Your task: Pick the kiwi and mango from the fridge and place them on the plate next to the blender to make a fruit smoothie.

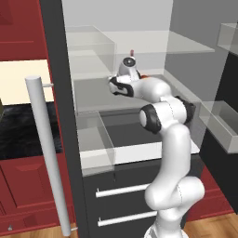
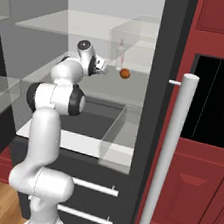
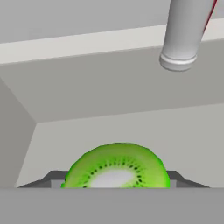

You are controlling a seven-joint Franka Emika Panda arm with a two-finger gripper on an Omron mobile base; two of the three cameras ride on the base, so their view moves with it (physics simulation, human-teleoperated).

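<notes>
The fridge stands open, and my arm reaches onto its middle glass shelf. In the hand view the kiwi, cut face bright green with a pale core, sits between my two dark fingertips. My gripper is shut on it. From the right base view my gripper is just left of the orange-red mango, which lies on the same shelf. An orange sliver of the mango peeks out beside my hand. The plate and the blender are out of view.
A clear red-capped bottle stands on the shelf behind the mango, and its base is close ahead of my hand. Clear bins sit on the lower shelf. The long grey bar handle and red cupboards flank the fridge.
</notes>
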